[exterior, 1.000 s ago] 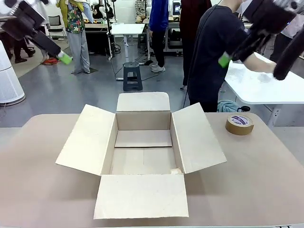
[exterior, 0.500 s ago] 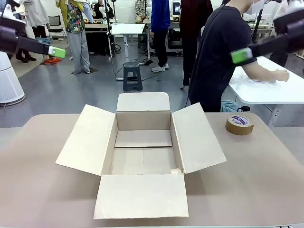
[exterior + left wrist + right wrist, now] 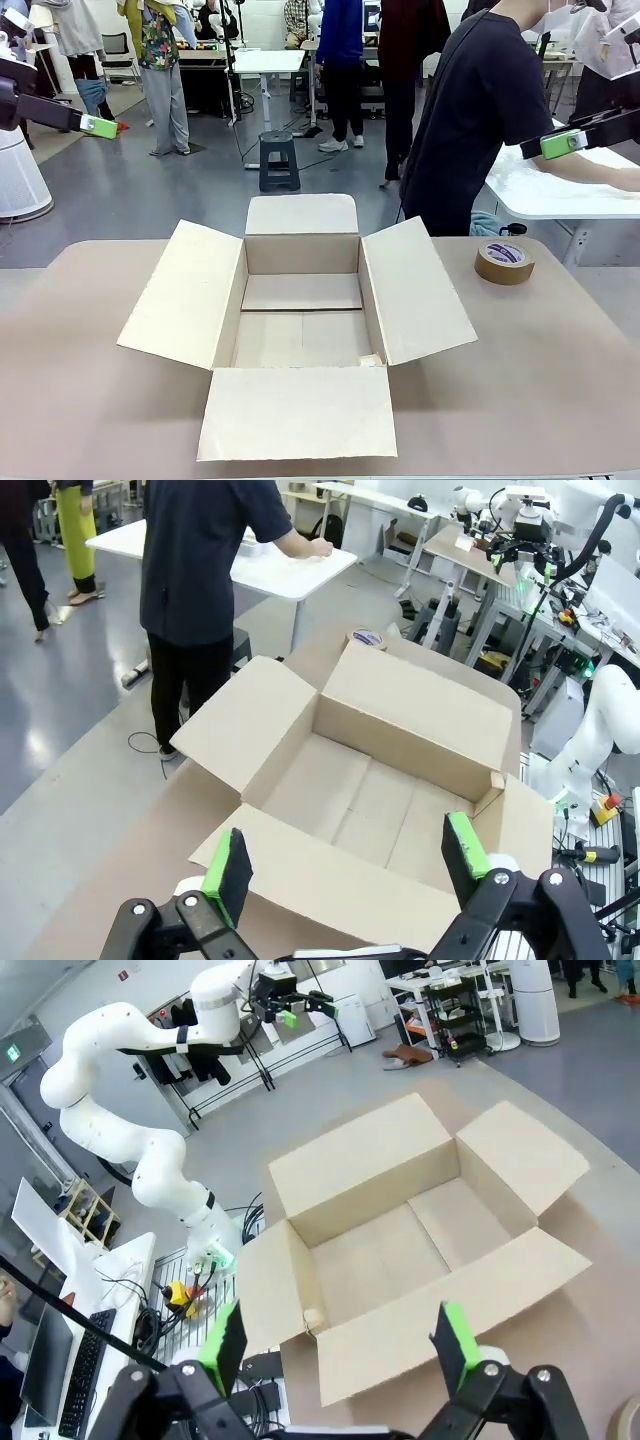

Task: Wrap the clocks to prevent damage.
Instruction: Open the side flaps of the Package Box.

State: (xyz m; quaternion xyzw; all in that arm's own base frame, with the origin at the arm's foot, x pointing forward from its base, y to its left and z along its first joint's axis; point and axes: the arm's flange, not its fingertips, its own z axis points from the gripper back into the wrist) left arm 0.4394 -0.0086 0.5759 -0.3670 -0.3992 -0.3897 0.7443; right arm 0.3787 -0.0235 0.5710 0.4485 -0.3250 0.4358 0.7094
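The clocks are out of view. An open cardboard box (image 3: 300, 310) stands empty in the middle of the table, all flaps folded out. My left gripper (image 3: 97, 126) hovers high at the far left, well away from the box. High at the far right, my right gripper (image 3: 561, 143) is also clear of it. In the left wrist view the left gripper (image 3: 347, 855) is open, pointing toward the box (image 3: 390, 775), holding nothing. The right wrist view shows the right gripper (image 3: 337, 1342) open, pointing toward the box (image 3: 390, 1250), also holding nothing.
A roll of brown tape (image 3: 504, 261) lies on the table at the right, beyond the box. A person in a dark shirt (image 3: 470, 110) leans over a white side table (image 3: 560, 185) behind the far right corner. Other people and a stool (image 3: 279, 160) stand farther back.
Both grippers have swung outward toward the picture's edges, the left one to the left and the right one to the right. The person has leaned further over the side table.
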